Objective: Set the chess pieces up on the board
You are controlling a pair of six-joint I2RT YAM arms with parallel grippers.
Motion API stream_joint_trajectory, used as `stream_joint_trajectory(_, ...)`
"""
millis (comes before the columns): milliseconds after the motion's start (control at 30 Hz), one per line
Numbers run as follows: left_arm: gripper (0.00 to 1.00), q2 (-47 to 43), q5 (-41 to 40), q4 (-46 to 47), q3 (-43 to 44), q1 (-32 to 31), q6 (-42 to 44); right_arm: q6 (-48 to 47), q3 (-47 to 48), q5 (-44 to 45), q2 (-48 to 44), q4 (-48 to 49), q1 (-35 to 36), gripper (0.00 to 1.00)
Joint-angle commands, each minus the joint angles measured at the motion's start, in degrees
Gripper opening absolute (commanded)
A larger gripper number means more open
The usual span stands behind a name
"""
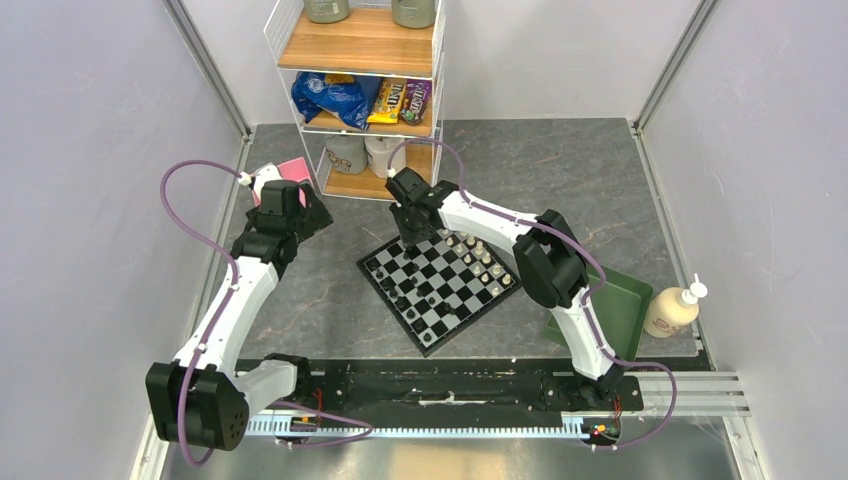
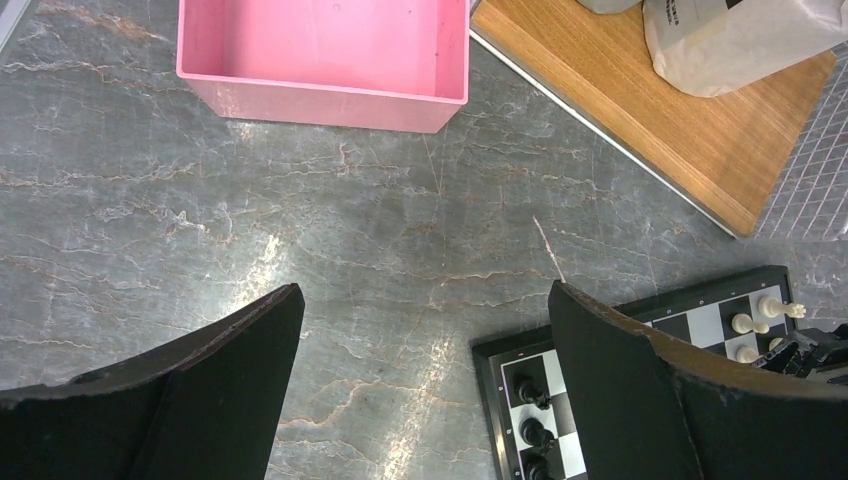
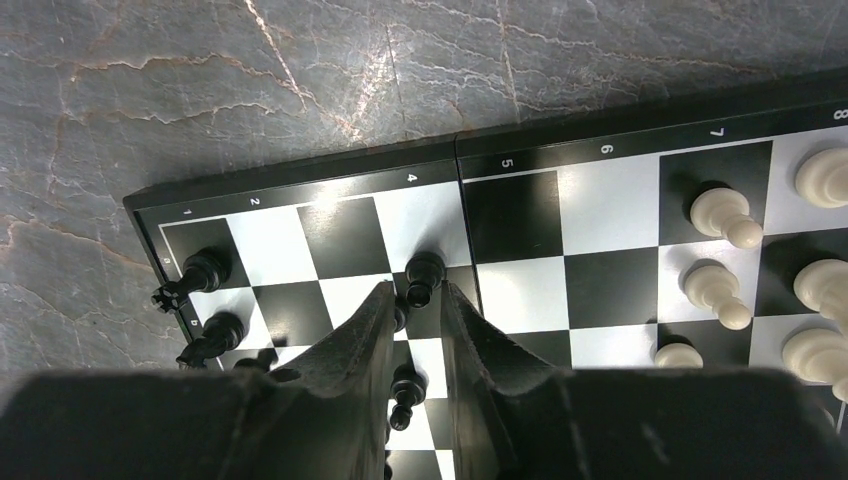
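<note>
The board (image 1: pixel 445 300) lies turned like a diamond in mid-table. Black chess pieces (image 1: pixel 395 285) line its left side and cream ones (image 1: pixel 480 255) its upper right side. My right gripper (image 1: pixel 410 245) hangs over the board's upper left part. In the right wrist view its jaws (image 3: pixel 415 290) stand narrow, a black pawn (image 3: pixel 424 275) upright between the tips; I cannot tell whether they touch it. Another black piece (image 3: pixel 405 385) shows lower in the gap. Cream pieces (image 3: pixel 725 215) stand to the right. My left gripper (image 1: pixel 300 205) (image 2: pixel 425 290) is open wide over bare table, left of the board's corner (image 2: pixel 490 400).
A pink box (image 2: pixel 320 50) sits ahead of the left gripper, next to the wire shelf unit (image 1: pixel 365 90) with its wooden bottom board (image 2: pixel 650 110). A green tray (image 1: pixel 610 305) and a pump bottle (image 1: pixel 672 310) stand right of the board.
</note>
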Motion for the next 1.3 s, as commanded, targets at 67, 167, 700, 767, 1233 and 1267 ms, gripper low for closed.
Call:
stream_joint_trajectory(67,1.0,-0.1,-1.2,1.4,1.8,0.3,1.7,-0.6,3.3,0.0,1.0,0.0,0.1,0.27)
stream_joint_trajectory(167,1.0,-0.1,-1.2,1.5,1.7,0.3,1.7,-0.7,3.5,-0.4,1.2,0.0,0.1,0.26)
stream_joint_trajectory(700,1.0,-0.2,-1.2,1.5,1.6,0.3,1.8,-0.8,4.3,0.2,2.0,-0.6,0.1,0.18)
stream_joint_trajectory(767,1.0,-0.2,-1.1,1.6,1.6,0.3,1.8,-0.9,4.3,0.2,1.8,-0.5,0.1,0.17)
stream_joint_trajectory(1233,1.0,-0.1,-0.7,1.8,2.0,0.3,1.6,-3.1,8.5,0.6,3.6,-1.2,3.9,0.15)
stream_joint_trajectory(1267,1.0,-0.1,-0.6,1.8,2.0,0.3,1.6,-3.2,9.1,0.6,4.1,-1.4,4.1,0.15)
